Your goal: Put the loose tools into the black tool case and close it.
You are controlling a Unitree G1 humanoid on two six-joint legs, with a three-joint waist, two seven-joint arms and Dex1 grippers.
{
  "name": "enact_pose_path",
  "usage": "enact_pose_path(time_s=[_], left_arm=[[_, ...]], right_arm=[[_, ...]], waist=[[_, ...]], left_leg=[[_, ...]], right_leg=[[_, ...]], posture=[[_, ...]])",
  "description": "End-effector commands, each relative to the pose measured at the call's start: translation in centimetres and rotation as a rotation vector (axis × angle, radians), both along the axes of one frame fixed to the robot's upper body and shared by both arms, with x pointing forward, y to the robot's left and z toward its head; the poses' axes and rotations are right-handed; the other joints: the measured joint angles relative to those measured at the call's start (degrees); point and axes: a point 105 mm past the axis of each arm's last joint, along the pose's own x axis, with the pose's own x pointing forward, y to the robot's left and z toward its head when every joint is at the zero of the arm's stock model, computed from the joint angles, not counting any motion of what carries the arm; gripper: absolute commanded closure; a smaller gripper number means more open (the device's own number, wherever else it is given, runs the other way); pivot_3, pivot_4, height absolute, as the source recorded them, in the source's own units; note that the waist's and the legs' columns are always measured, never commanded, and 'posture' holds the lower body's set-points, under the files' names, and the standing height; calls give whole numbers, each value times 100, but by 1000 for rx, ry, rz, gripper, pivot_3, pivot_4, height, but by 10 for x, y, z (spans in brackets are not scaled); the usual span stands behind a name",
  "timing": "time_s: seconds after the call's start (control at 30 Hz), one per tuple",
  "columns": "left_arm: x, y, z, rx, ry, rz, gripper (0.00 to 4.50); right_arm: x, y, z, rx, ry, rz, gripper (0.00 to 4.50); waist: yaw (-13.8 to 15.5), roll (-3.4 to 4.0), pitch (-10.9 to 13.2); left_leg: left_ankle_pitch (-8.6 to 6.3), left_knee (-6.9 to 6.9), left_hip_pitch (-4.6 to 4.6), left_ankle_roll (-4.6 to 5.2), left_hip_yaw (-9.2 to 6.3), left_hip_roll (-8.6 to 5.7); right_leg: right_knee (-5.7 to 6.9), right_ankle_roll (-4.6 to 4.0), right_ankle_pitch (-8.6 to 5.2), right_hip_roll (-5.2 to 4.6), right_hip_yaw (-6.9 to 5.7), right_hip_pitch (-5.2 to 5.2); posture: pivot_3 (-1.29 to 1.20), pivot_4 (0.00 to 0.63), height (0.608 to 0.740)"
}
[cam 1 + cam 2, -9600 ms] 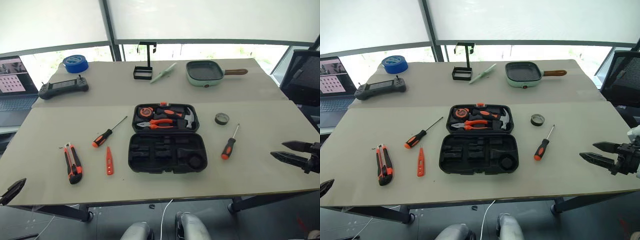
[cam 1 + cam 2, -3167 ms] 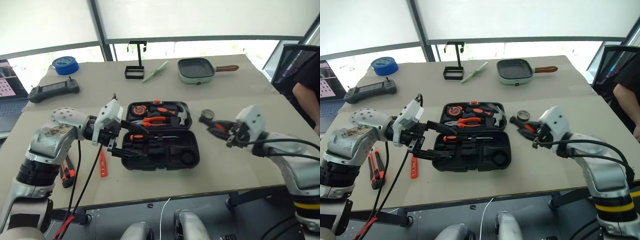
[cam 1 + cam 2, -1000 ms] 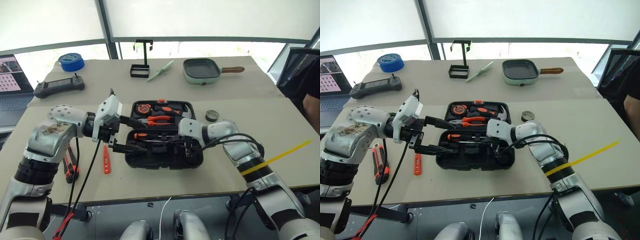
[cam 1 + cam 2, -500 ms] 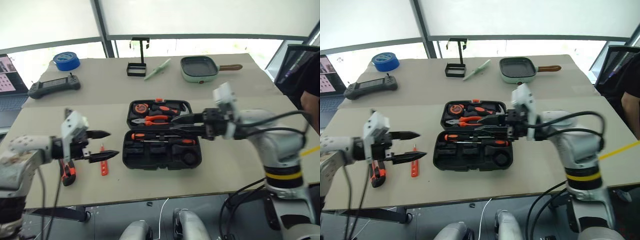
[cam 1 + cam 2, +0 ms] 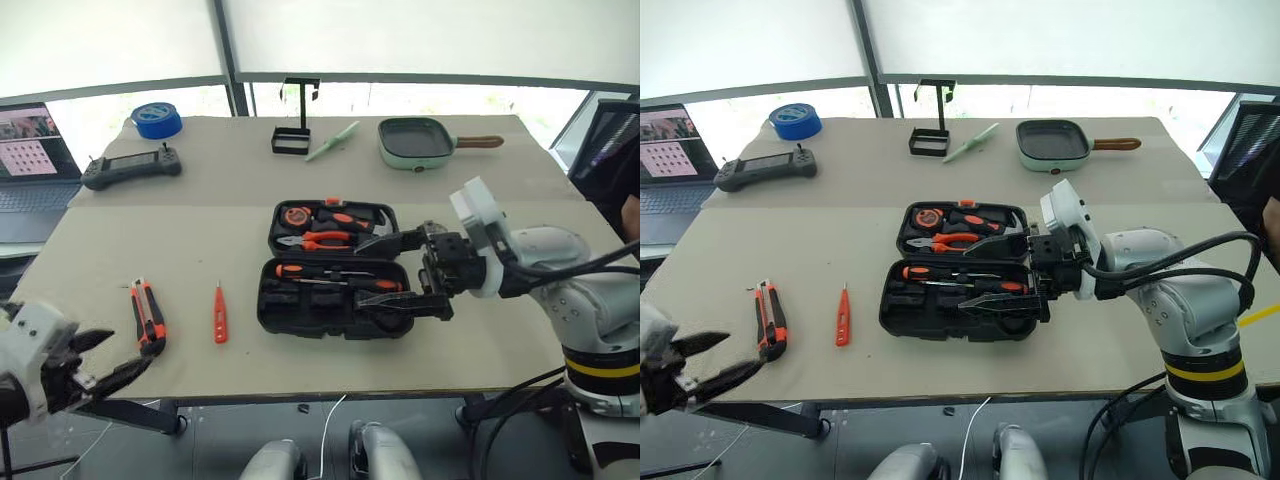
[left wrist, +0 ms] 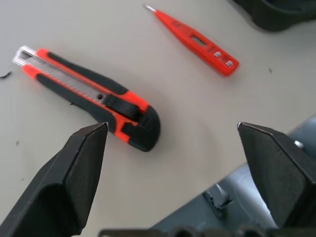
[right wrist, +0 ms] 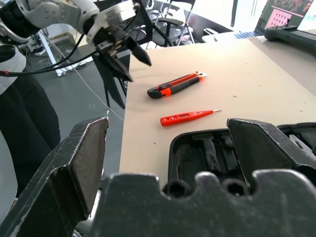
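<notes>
The black tool case point(image 5: 300, 312) lies open mid-table, with pliers, a hammer and a tape measure in its far half. Two orange-and-black screwdrivers point(image 5: 303, 270) point(image 5: 374, 285) lie in its near half. My right gripper point(image 5: 388, 272) hovers open over the case's right side, pointing left, with nothing between its fingers. The utility knife point(image 5: 148, 315) and the slim orange tool point(image 5: 220, 313) lie on the table left of the case. My left gripper point(image 5: 115, 357) is open and empty at the near-left table edge, just short of the knife point(image 6: 94, 94).
Along the far side stand a blue tape roll point(image 5: 156, 120), a black controller point(image 5: 130, 167), a laptop point(image 5: 35, 160), a black wire stand point(image 5: 290, 135) and a green pan point(image 5: 415, 142). A black chair point(image 5: 612, 140) is at the right. The table's near edge runs beside my left gripper.
My right gripper has let go of the second screwdriver in the case, risen and opened wide. My left gripper has drawn back to the near-left table edge, still open.
</notes>
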Motion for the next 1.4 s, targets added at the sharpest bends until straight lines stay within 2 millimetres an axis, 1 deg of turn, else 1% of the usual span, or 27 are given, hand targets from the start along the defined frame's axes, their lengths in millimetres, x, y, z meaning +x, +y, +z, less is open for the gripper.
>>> enact_pose_path(time_s=[0.03,0.13,0.23,0.3,0.37,0.43,0.53,0.7,0.8,0.87,0.93,1.03,1.07,1.13,1.2,1.23,1.27,1.3,1.33,1.4], left_arm=[[13,-14,7,-26,78,44,0],[30,-19,-4,-55,178,143,0],[46,-35,-15,-70,230,129,0],[48,-43,-17,-24,263,101,0],[51,-46,-22,13,299,108,0],[56,-45,-28,9,344,147,0],[63,-42,-34,8,400,196,0],[69,-56,-42,-28,490,179,0],[71,-63,-57,-33,554,197,0],[69,-67,-65,-45,597,214,0],[67,-69,-72,-49,631,237,545],[64,-67,-79,-41,665,280,1525],[64,-66,-80,-40,674,292,1976],[64,-65,-81,-42,685,310,2531],[65,-61,-82,-36,685,333,3269],[65,-59,-82,-34,687,339,3564],[67,-54,-80,-18,675,340,3665],[69,-50,-76,-2,657,335,4005],[71,-48,-73,10,646,331,4042],[82,-45,-53,73,563,248,4094]], right_arm=[[-5,2,6,12,-61,0,34],[-4,4,6,24,-72,-18,34],[-4,6,4,39,-80,-40,34],[-5,9,1,43,-84,-46,34],[-7,11,-1,49,-96,-52,34],[-8,14,-3,57,-107,-62,34],[-10,17,-4,68,-115,-75,34],[-11,18,-5,80,-119,-93,34],[-12,19,-5,88,-122,-105,34],[-13,19,-4,95,-120,-106,34],[-14,19,-4,96,-122,-107,0],[-14,19,-3,93,-128,-110,0],[-14,18,-3,91,-130,-110,0],[-14,17,-3,82,-135,-109,0],[-15,15,-2,73,-139,-104,0],[-16,13,-2,68,-141,-103,0],[-16,12,-3,58,-139,-106,0],[-16,10,-4,47,-133,-109,0],[-17,9,-5,39,-129,-111,0],[-20,1,-12,-2,-65,-116,0]], waist=[[-18,-9,-3],[-89,-10,-5],[-155,-11,-5],[-193,-17,-3],[-220,-18,-2],[-230,-18,-2],[-231,-17,-2],[-189,-18,-1],[-190,-17,-2],[-168,4,-13],[-154,12,-18],[-147,18,-22],[-145,22,-24],[-139,27,-27],[-133,34,-31],[-132,35,-32],[-131,36,-33],[-133,37,-33],[-131,36,-33],[-122,36,-32]], left_leg=[[0,0,2,0,0,0],[0,-3,14,0,1,-4],[1,-31,39,-1,6,-5],[2,-37,43,-6,6,-3],[1,-38,44,-10,6,-5],[1,-40,52,-19,6,-7],[-12,-47,79,-69,8,-10],[-4,-47,87,-89,7,-11],[-3,-47,90,-89,8,-13],[-2,-49,98,-91,8,-16],[1,-49,104,-99,10,-21],[2,-49,114,-102,14,-23],[2,-49,117,-102,15,-24],[2,-51,119,-102,16,-25],[2,-53,120,-102,17,-26],[2,-53,120,-102,18,-26],[2,-54,121,-102,18,-27],[2,-54,122,-102,18,-27],[2,-55,122,-102,21,-27],[2,-56,123,-102,23,-29]], right_leg=[[2,0,0,2,1,1],[0,2,1,9,9,5],[4,2,1,10,12,13],[11,1,1,16,10,12],[13,-1,1,21,9,6],[10,-2,0,21,9,10],[-2,-10,-6,21,14,29],[9,-13,-7,21,20,34],[13,-13,-7,21,23,33],[16,-14,-8,18,22,38],[19,-14,-8,9,24,43],[35,-15,-10,4,35,47],[38,-15,-10,2,38,47],[41,-14,-12,0,40,47],[42,-13,-12,0,40,47],[42,-13,-12,0,40,47],[42,-13,-13,0,40,47],[42,-13,-13,0,39,47],[43,-13,-14,1,39,47],[43,-13,-16,3,38,48]], posture=[[0,150,740],[0,150,740],[0,150,740],[0,150,740],[0,150,740],[0,150,740],[0,150,740],[0,150,740],[0,150,740],[0,150,740],[0,150,740],[0,150,740],[0,150,740],[0,150,740],[0,150,740],[0,150,740],[0,150,740],[0,150,740],[0,150,740],[0,150,740]])
